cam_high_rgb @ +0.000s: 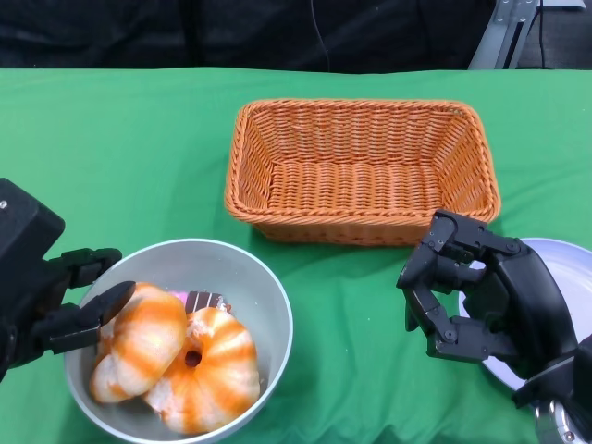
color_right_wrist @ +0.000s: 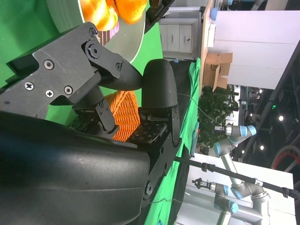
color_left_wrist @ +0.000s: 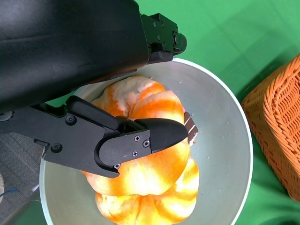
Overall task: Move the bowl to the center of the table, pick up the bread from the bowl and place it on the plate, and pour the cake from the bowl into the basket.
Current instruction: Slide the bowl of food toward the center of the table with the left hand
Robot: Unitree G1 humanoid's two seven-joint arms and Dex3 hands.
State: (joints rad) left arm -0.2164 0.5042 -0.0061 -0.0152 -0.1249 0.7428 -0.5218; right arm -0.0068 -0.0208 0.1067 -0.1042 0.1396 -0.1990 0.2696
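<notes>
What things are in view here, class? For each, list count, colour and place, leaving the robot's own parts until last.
Basket: one, orange wicker, far middle of the table.
Bowl: one, grey, near left.
Bread: two orange-and-white pieces, in the bowl.
Cake: one dark piece, mostly hidden behind the bread.
Plate: one, white, near right, partly under the right hand.
Tablecloth: one, green.
Left hand: black, at the bowl's left rim, a finger over the bread.
Right hand: black, holding nothing.

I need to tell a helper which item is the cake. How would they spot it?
Find the grey bowl on the green table, near the left hand. Two orange-striped breads fill it; the cake is the small dark-and-pink piece half hidden behind them, toward the basket.
</notes>
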